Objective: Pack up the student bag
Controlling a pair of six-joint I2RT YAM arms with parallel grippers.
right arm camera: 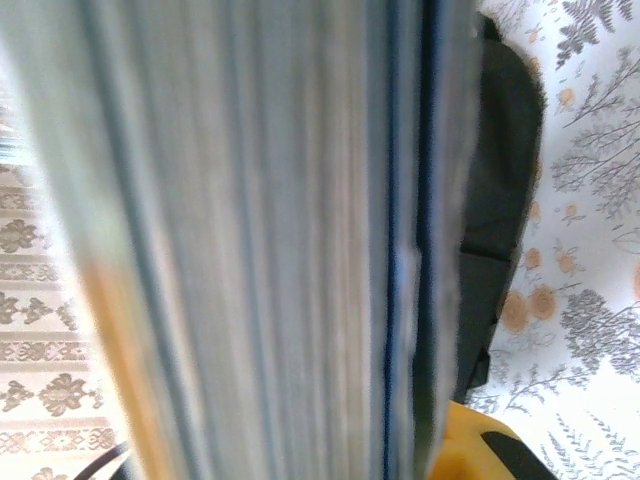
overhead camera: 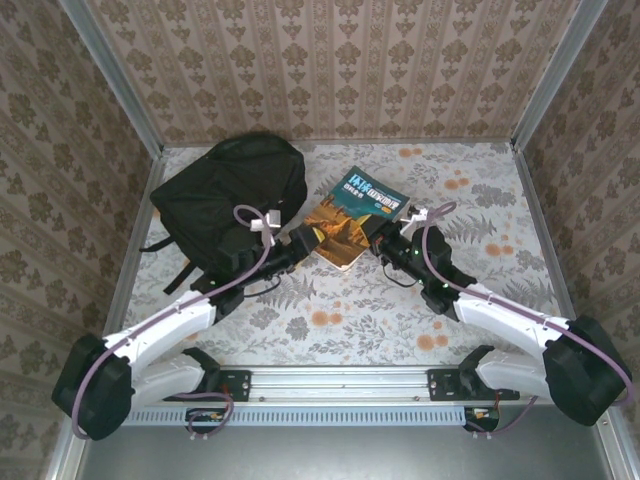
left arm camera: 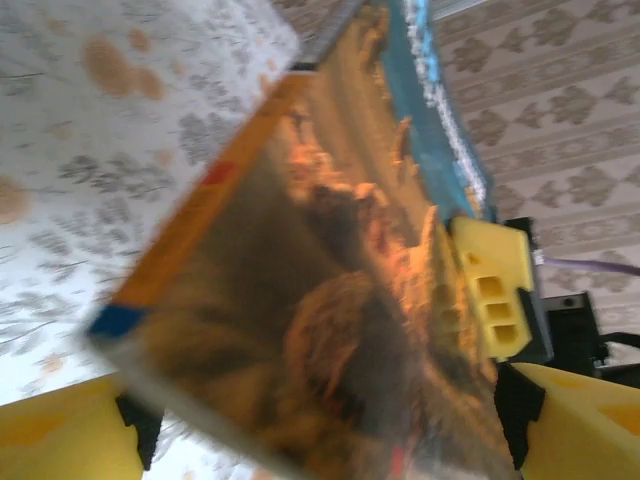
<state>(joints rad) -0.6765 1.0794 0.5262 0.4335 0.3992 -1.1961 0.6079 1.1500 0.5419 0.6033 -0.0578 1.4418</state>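
Book [overhead camera: 358, 215] hung tilted over the tabletop [overhead camera: 350, 320], its edge pinched in our right gripper [overhead camera: 388, 240]. Our left gripper [overhead camera: 303, 241] stood wide around its corner. The bag [overhead camera: 225, 195] lay just beside it, at the far left. We judged that the left should close firmly first.

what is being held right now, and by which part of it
The book, clamped by the right hand at its edge on that arm's side; the left hand stands open at the opposite end.

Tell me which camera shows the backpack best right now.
Top external: the whole student bag lies in view at far left, with its outline and straps clear. The right wrist view catches a dark strip, probably the bag, behind the page edge of the book.
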